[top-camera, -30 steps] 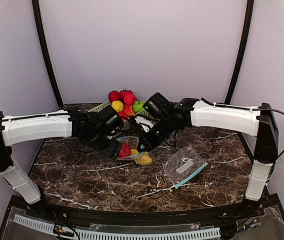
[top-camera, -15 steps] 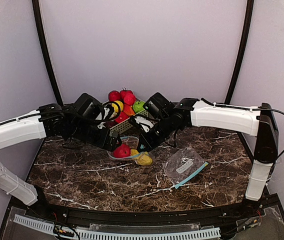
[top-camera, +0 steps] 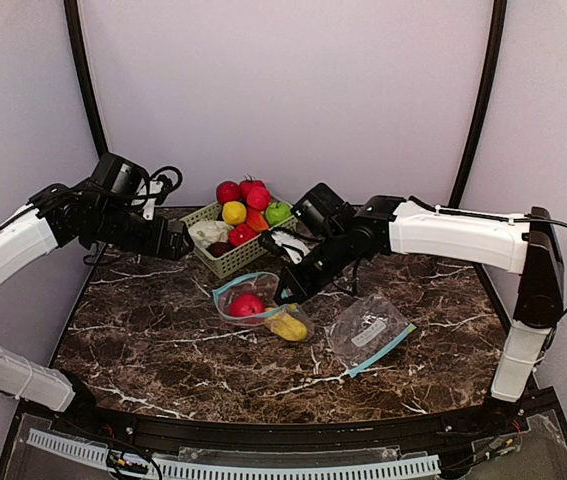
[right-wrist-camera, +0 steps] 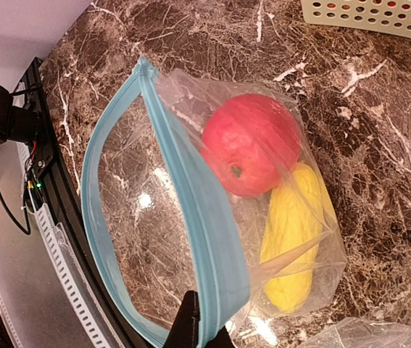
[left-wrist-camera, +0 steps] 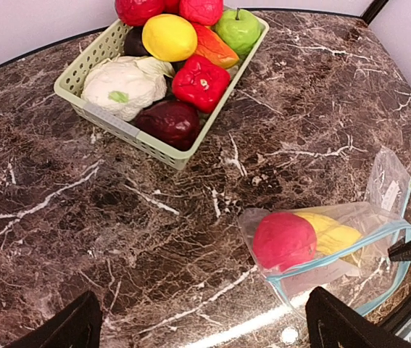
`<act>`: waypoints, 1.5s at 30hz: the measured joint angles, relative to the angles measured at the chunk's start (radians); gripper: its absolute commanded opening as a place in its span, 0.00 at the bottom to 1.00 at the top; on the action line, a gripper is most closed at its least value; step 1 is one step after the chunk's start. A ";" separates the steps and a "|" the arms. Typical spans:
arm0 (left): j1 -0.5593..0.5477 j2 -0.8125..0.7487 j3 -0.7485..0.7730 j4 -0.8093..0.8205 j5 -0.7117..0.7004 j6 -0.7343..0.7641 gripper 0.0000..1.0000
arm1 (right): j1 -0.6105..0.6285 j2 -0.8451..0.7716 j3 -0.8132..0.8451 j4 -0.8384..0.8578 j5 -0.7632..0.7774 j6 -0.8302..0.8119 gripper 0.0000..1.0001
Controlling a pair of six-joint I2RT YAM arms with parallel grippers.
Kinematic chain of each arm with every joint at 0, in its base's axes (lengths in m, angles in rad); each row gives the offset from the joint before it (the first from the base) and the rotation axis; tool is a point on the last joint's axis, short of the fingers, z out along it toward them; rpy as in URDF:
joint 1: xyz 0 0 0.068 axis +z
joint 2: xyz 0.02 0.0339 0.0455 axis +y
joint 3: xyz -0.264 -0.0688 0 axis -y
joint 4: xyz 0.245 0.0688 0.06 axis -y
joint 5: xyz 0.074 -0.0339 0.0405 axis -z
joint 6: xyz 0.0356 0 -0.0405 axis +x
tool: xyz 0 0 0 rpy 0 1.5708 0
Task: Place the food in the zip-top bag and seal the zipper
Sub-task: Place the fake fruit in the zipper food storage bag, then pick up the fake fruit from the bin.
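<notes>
dark brown marble table (top-camera: 163, 350), pale lilac walls (top-camera: 293, 90) behind. zip bag (right-wrist-camera: 147, 239) lies mid-table: clear plastic, light blue zipper strip, mouth gaping open.

in the bag: a round red fruit (right-wrist-camera: 252, 152) and a long yellow piece (right-wrist-camera: 292, 239), both glossy, side by side and touching, down at the closed end.

right claw (right-wrist-camera: 198, 326) is pinched tight on the blue zipper rim of the zip bag, at one end of the mouth.

left claw (left-wrist-camera: 205, 330) is spread as wide as it goes, nothing between the fingers. it hangs over bare table at back left, just left of the basket (left-wrist-camera: 118, 127) and well apart from the bag.

the other food sits piled in that pale green slatted basket at back centre, pieces touching:
- pale cabbage (left-wrist-camera: 122, 87) with a green spot
- yellow lemon (left-wrist-camera: 169, 36)
- green apple (left-wrist-camera: 238, 32)
- red pepper (left-wrist-camera: 200, 82)
- dark purple piece (left-wrist-camera: 169, 122) against the front wall
- orange piece (left-wrist-camera: 216, 49)
- more red fruit (left-wrist-camera: 140, 9) at the far end, partly cut off in the left wrist view

second bag (top-camera: 368, 330) lies flat just right of the first one. it is clear, with a blue strip and a white label.
</notes>
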 measured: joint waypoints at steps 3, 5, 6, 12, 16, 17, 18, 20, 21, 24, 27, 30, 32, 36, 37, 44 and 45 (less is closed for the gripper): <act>0.080 0.035 0.044 -0.012 0.043 0.059 0.99 | 0.000 -0.002 -0.002 0.006 -0.004 0.000 0.00; 0.118 0.069 0.071 -0.008 0.076 0.086 0.99 | 0.000 -0.002 -0.004 0.008 -0.005 0.000 0.00; 0.130 0.087 0.082 0.000 0.090 0.094 0.99 | 0.000 -0.002 -0.005 0.009 -0.005 0.000 0.00; 0.176 0.266 0.200 0.100 0.176 0.103 0.98 | 0.000 -0.003 -0.005 0.013 -0.005 0.000 0.00; 0.195 0.393 0.267 0.205 0.217 0.070 0.97 | 0.000 -0.005 -0.011 0.022 -0.004 0.001 0.00; 0.201 0.423 0.280 0.230 0.220 0.058 0.97 | 0.000 -0.005 -0.012 0.023 -0.004 0.001 0.00; 0.206 0.451 0.293 0.256 0.225 0.043 0.97 | 0.000 -0.005 -0.013 0.026 -0.004 0.001 0.00; 0.215 0.510 0.319 0.306 0.233 0.014 0.96 | 0.000 -0.005 -0.014 0.031 -0.005 0.001 0.00; 0.216 0.539 0.333 0.327 0.237 0.002 0.96 | 0.000 -0.005 -0.015 0.035 -0.005 0.002 0.00; 0.221 0.611 0.372 0.377 0.241 -0.027 0.95 | 0.000 -0.005 -0.015 0.043 -0.006 0.003 0.00; 0.221 0.679 0.412 0.417 0.240 -0.046 0.95 | 0.000 -0.005 -0.015 0.053 -0.008 0.005 0.00; 0.221 0.742 0.452 0.441 0.232 -0.052 0.93 | 0.000 -0.005 -0.015 0.059 -0.009 0.005 0.00; 0.221 0.778 0.477 0.446 0.224 -0.053 0.92 | 0.000 -0.005 -0.015 0.060 -0.009 0.005 0.00; 0.221 0.846 0.516 0.462 0.216 -0.059 0.89 | 0.000 -0.005 -0.016 0.061 -0.009 0.005 0.00; 0.221 0.860 0.523 0.464 0.216 -0.061 0.89 | 0.000 -0.005 -0.016 0.061 -0.009 0.006 0.00; 0.221 0.921 0.535 0.486 0.227 -0.088 0.90 | 0.000 -0.005 -0.016 0.062 -0.009 0.009 0.00; 0.221 0.930 0.542 0.487 0.233 -0.091 0.90 | 0.000 -0.005 -0.016 0.062 -0.009 0.009 0.00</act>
